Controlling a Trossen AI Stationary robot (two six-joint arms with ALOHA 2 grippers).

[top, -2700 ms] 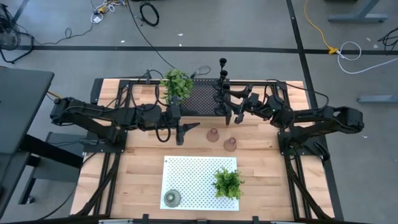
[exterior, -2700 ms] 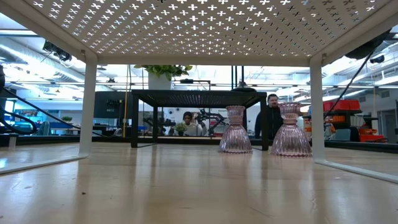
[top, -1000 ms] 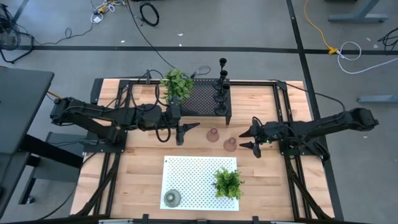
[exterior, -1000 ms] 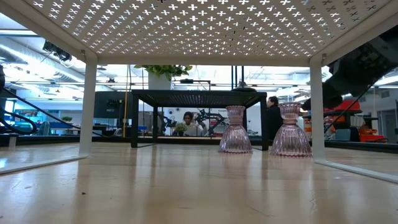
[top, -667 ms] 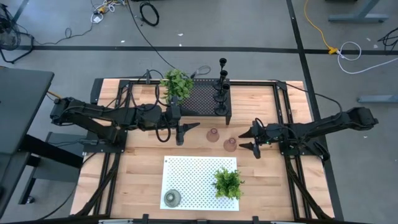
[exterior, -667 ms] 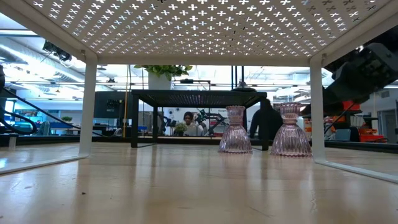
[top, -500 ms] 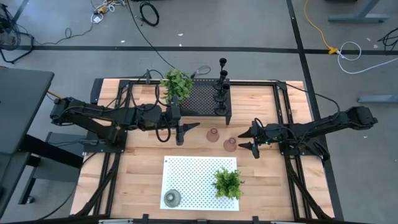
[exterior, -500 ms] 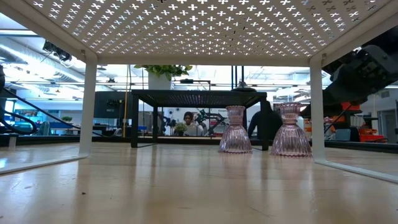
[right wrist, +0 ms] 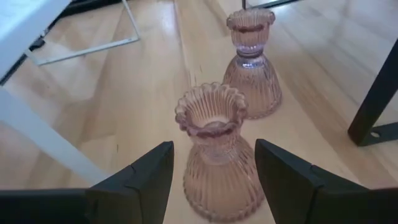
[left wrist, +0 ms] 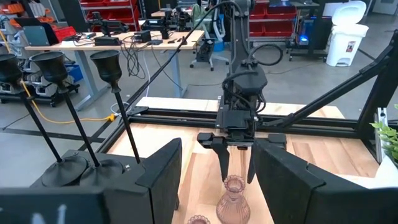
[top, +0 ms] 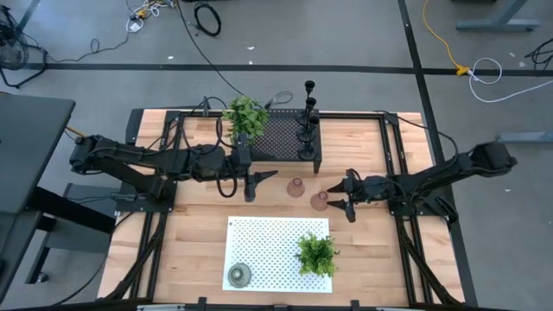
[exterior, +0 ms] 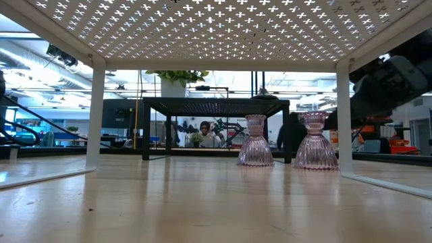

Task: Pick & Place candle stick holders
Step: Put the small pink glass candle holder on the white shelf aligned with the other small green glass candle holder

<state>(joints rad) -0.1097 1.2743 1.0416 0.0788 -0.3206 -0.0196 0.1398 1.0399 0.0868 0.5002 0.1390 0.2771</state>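
My right gripper [top: 343, 197] sits low over the table [top: 199, 233], just right of the nearer pink glass holder [top: 320, 200]. Fingers spread wide, one on each side of the holder's ribbed body in my right wrist view [right wrist: 211, 158]; neither pad touches the glass. Nothing grasped.

The second pink glass holder [top: 295, 187] stands upright just left of and slightly beyond the first, the two apart. In the low view both [exterior: 256, 140] [exterior: 314, 142] stand on the wood in front of the black mesh rack [exterior: 216, 104].

My left gripper [top: 251, 184] hangs left of the pink pair, in front of the rack, fingers parted and empty. Its wrist view looks across at the right gripper [left wrist: 235, 160] straddling the holder [left wrist: 231, 199].

Slim black candle stick holders [top: 306, 130] stand in a row along the rack's right edge, upright. One plant [top: 246, 116] sits at the rack's left end. The white perforated shelf [top: 259, 238] at the near side carries a second plant [top: 317, 253] and the olive-green glass holder [top: 238, 276] at its near left corner.
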